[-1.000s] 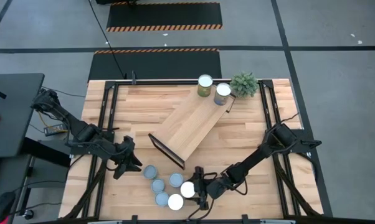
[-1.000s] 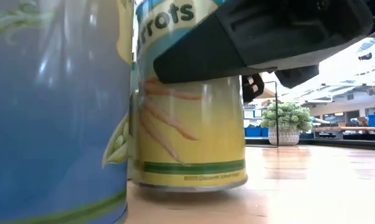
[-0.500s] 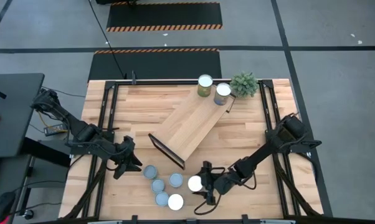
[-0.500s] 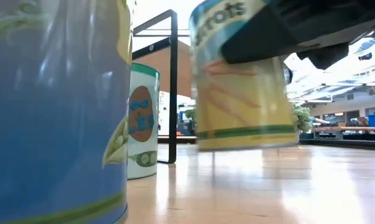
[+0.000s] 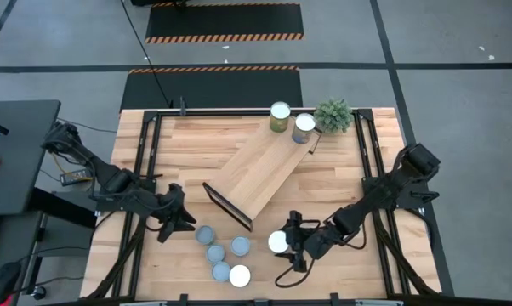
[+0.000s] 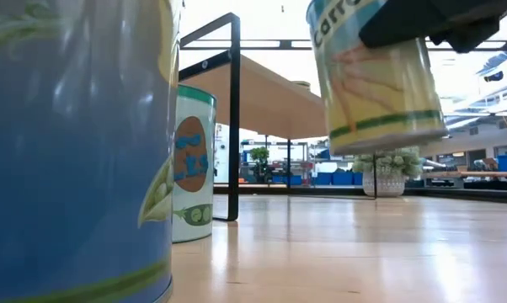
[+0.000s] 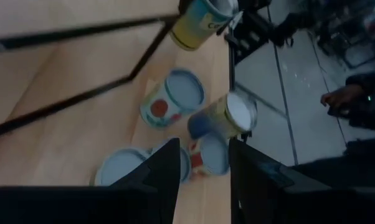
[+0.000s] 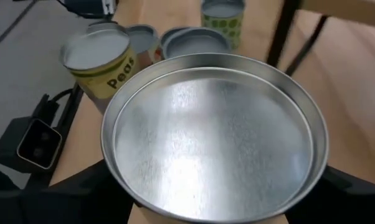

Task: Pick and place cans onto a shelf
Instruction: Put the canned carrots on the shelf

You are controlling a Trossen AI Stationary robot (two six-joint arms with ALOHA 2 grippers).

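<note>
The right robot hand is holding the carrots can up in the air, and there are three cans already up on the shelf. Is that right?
Almost. The right gripper does hold the carrots can off the table, as the low view shows. But the high view shows only two cans at the far end of the shelf, not three.

The word "Peas" is printed in dark letters on the yellow label of a can (image 8: 101,61) standing among the others near the table's front edge, seen in the right wrist view. In the low view, the raised can (image 6: 376,80) shows the start of a word in dark letters on a pale band at its top: "Carro", with the remaining letters hidden by the dark gripper body. That label also carries a picture of carrots. The other cans show pictures of peas and pods.
</note>
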